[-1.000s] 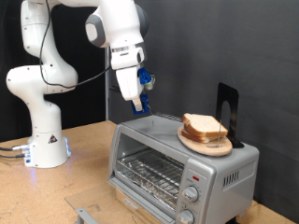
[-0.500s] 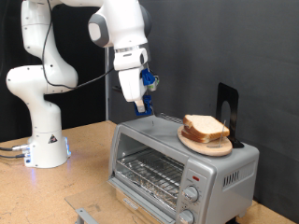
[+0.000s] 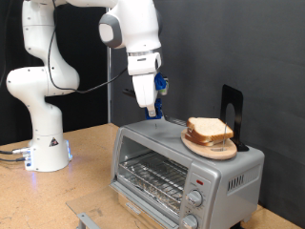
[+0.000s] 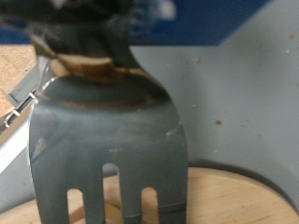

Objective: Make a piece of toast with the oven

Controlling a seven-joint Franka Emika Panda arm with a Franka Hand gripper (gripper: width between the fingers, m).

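The bread (image 3: 209,130) sat stacked on a round wooden plate (image 3: 195,144) atop the oven (image 3: 187,169), whose glass door was open. Just to the exterior view's left of it, above the oven's top, the gripper (image 3: 151,112) hung pinched on a grey fork (image 4: 107,131).

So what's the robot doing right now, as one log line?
jaws: hovering over oven top, beside plate | bread slices: stacked on wooden plate | plate: atop oven
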